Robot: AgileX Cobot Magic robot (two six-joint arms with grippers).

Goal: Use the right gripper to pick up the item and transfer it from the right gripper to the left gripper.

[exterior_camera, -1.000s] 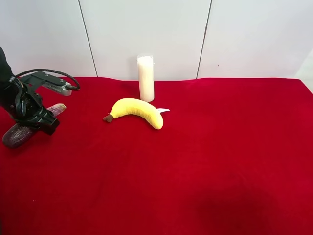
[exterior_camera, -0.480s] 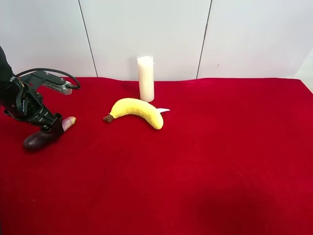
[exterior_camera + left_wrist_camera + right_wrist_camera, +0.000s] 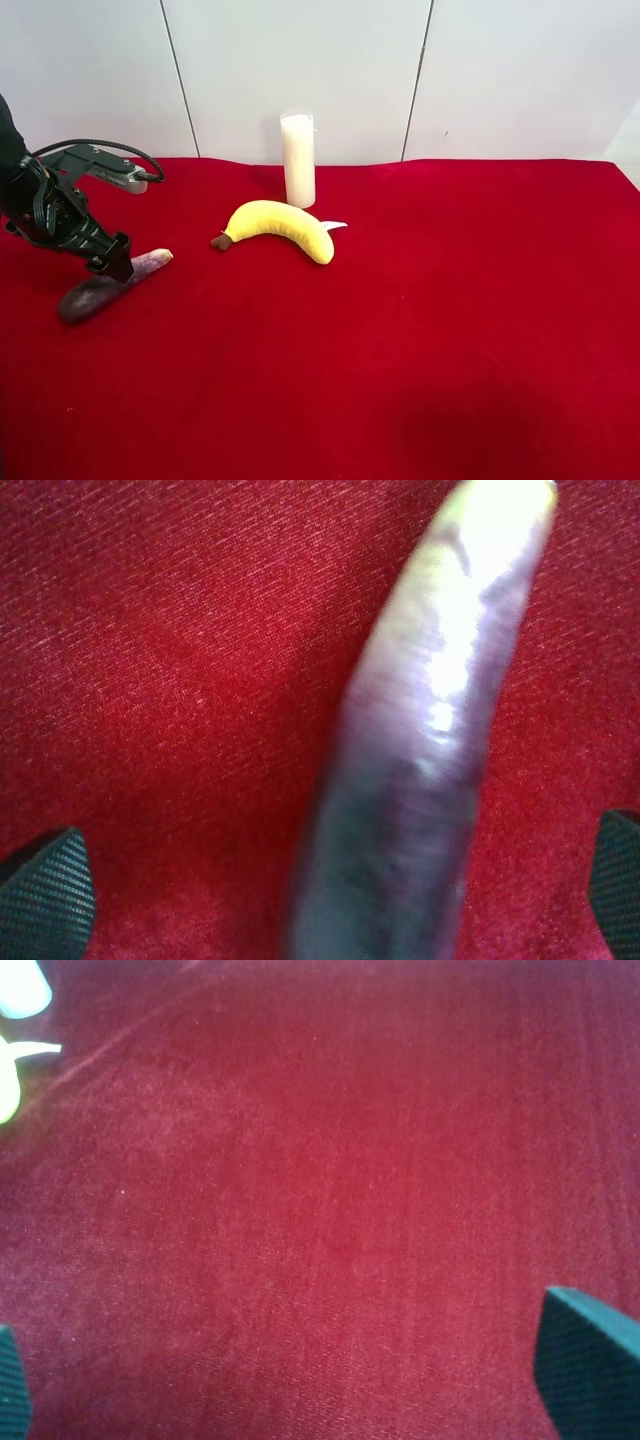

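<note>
The item, a dark purple eggplant toy (image 3: 100,288) with a pale tip, lies on the red cloth at the far left of the exterior high view. My left gripper (image 3: 112,262), on the arm with the silver-grey plate and black cable, hangs just over its middle. In the left wrist view the eggplant (image 3: 440,710) runs between the two fingertips, which stand wide apart and do not touch it; the left gripper (image 3: 330,885) is open. My right gripper (image 3: 300,1375) is open over bare red cloth. Its arm is out of the exterior high view.
A yellow plush banana (image 3: 280,226) lies mid-table, and a white upright candle (image 3: 298,160) stands behind it near the white wall. The banana (image 3: 6,1085) and the candle (image 3: 22,990) show at the edge of the right wrist view. Red cloth (image 3: 450,330) covers the table.
The left arm has moved right and lower with the eggplant. The eggplant was tilted further left and now lies flatter on the cloth, its pale tip nearer the banana.
</note>
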